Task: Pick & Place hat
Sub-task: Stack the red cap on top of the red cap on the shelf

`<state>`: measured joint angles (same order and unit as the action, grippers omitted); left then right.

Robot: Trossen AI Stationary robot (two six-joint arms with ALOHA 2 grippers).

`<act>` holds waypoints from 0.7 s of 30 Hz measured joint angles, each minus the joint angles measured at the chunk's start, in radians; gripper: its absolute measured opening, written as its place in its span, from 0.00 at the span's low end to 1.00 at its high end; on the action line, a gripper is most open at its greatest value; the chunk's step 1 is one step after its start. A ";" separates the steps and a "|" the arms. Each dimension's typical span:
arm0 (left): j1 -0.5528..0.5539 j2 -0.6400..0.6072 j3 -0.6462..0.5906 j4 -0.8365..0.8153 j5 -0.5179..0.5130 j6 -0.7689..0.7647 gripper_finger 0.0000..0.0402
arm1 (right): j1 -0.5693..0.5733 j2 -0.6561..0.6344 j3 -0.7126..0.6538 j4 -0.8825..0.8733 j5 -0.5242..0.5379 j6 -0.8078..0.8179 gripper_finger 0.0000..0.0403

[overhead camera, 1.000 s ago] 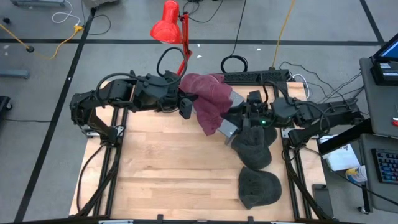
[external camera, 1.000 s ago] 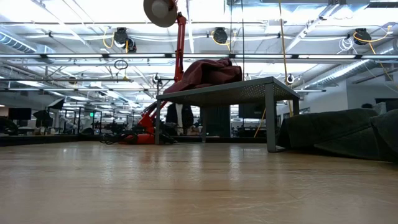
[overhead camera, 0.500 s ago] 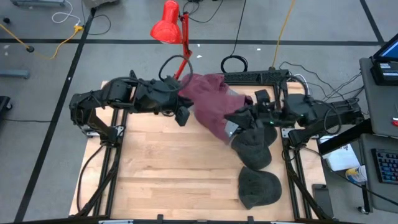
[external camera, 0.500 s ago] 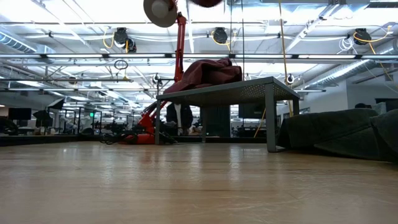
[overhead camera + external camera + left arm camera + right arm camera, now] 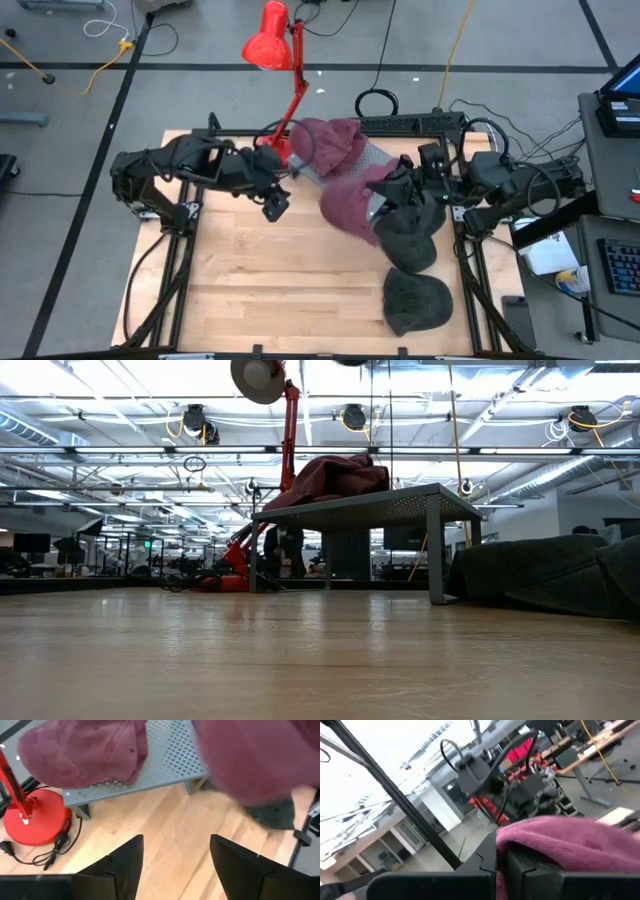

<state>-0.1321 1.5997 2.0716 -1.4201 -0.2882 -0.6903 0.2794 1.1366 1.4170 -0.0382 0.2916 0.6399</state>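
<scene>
Right pincer (image 5: pixel 385 190): clamped shut on a maroon hat (image 5: pixel 350 200), fabric pinched between its dark fingers (image 5: pixel 530 865) in the right wrist view.
Held hat: hangs off the front edge of the grey rack (image 5: pixel 375 160), above the wooden desk (image 5: pixel 270 270), its lower part over a dark hat (image 5: pixel 410 235).
Left pincer (image 5: pixel 275 205): wide open, holding nothing, 2 fingers (image 5: pixel 127 862) spread over bare wood, just beside the held hat and apart from it.
Second maroon hat (image 5: pixel 325 140): lies on top of the perforated grey rack, toward the red lamp (image 5: pixel 272 40); also seen on the rack in the low view (image 5: pixel 335 478).
Dark hats: 3 of them, 2 under the right pincer, the other dark hat (image 5: pixel 415 300) nearer the desk's front edge.
Lamp: red base at the back of the desk beside the rack, arm rising to the shade.
</scene>
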 joint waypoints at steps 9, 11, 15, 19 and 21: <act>-0.051 0.000 0.000 -0.006 0.002 0.027 0.58 | -0.030 0.001 0.000 0.097 0.151 -0.080 0.00; -0.058 0.000 0.000 -0.011 0.002 0.029 0.57 | -0.058 0.000 0.000 0.106 0.178 -0.080 0.00; -0.070 0.000 0.000 -0.038 0.002 0.027 0.55 | -0.116 0.001 0.000 0.133 0.187 -0.077 0.00; -0.082 0.000 0.000 -0.055 0.002 0.015 0.53 | -0.190 0.012 0.001 0.141 0.184 -0.050 0.00; -0.088 0.000 0.000 -0.055 0.002 0.015 0.53 | -0.228 0.022 0.001 0.140 0.182 -0.026 0.00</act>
<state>-0.2201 1.6001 2.0716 -1.4747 -0.2863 -0.6749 0.0518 1.1587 1.4181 0.1018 0.4736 0.6136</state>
